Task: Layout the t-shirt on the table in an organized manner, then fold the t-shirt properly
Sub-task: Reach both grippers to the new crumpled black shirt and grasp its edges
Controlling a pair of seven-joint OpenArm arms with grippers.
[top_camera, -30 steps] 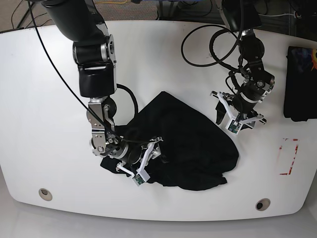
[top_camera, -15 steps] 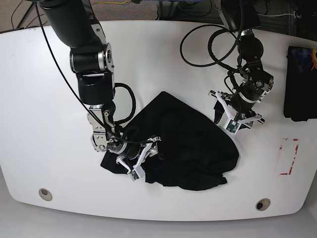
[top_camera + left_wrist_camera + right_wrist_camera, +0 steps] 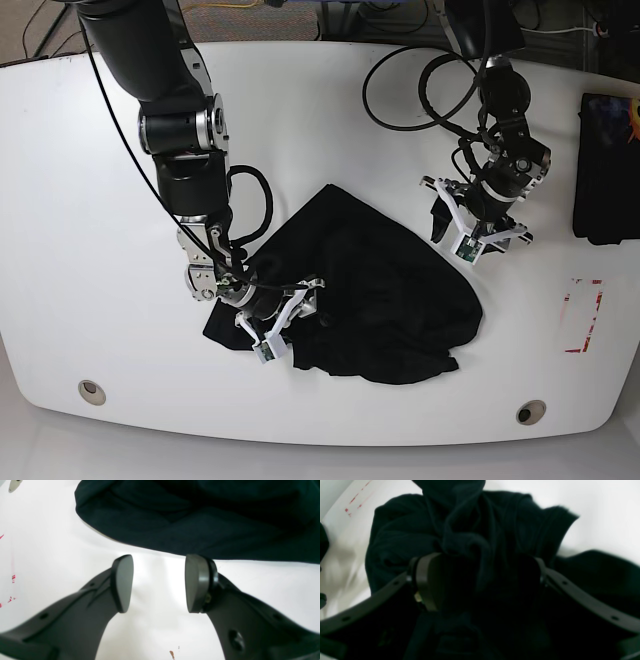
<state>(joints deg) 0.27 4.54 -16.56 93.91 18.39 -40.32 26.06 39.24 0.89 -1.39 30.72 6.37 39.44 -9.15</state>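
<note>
Near edge of table (image 3: 60,200): two grommet holes (image 3: 91,391), one toward each front corner. Black t-shirt (image 3: 380,290) lies crumpled in a heap at centre-front of the table, not laid out; its pointed top reaches toward mid-table and its lower hem bunches toward the near edge. Right gripper (image 3: 285,322) sits at the shirt's near-left corner, low over the cloth. In the right wrist view the jaws stand wide with folds of shirt (image 3: 460,530) bunched between and ahead of the pads (image 3: 427,580); the far pad is lost in dark cloth, so I cannot tell whether any fabric is gripped. Red-outlined rectangle mark (image 3: 583,315) lies on the table, well clear of the shirt's far side from that gripper. Left gripper (image 3: 470,225) is farther back, just beside the shirt's upper edge on the side nearer the red mark. In the left wrist view its jaws are apart and hold nothing: bare white table shows between the pads (image 3: 122,582), and the shirt's edge (image 3: 200,517) lies just ahead of the fingertips; the right-hand tip looks at or nearly on the hem. At the far side, a second dark folded item (image 3: 606,170) lies near the table edge, well apart from the shirt.
</note>
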